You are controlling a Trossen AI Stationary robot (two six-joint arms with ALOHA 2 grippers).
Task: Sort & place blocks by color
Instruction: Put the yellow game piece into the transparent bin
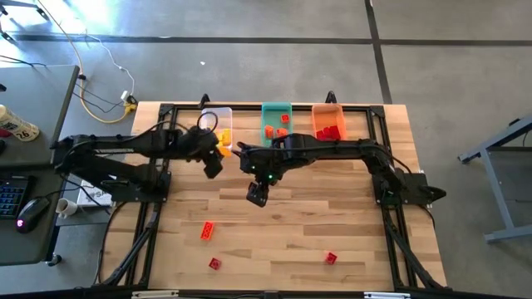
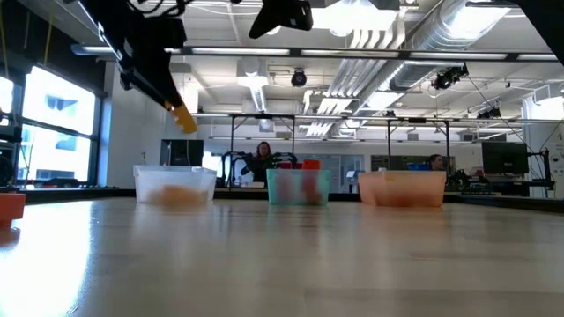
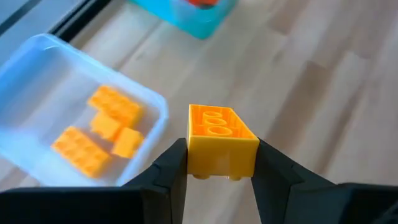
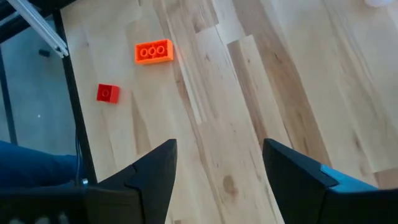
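Wooden table [image 1: 332, 224], clear bin [image 1: 218, 120], teal bin [image 1: 277, 122], orange bin [image 1: 328, 121], three loose blocks [image 1: 207, 230].

A wooden table [image 2: 282, 255] stretches toward three bins along its far edge: a clear bin [image 2: 174, 185] holding yellow shapes, a teal bin [image 2: 298, 187] and an orange bin [image 2: 402, 188]. Above the clear bin, the left gripper [image 2: 176, 110] holds a yellow block [image 2: 183, 119] aloft. A red-orange block [image 2: 11, 206] sits at the table's left edge.

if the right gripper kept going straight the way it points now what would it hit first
Probably bare table: the open right gripper has only wood ahead. The orange brick and small red brick lie off to one side.
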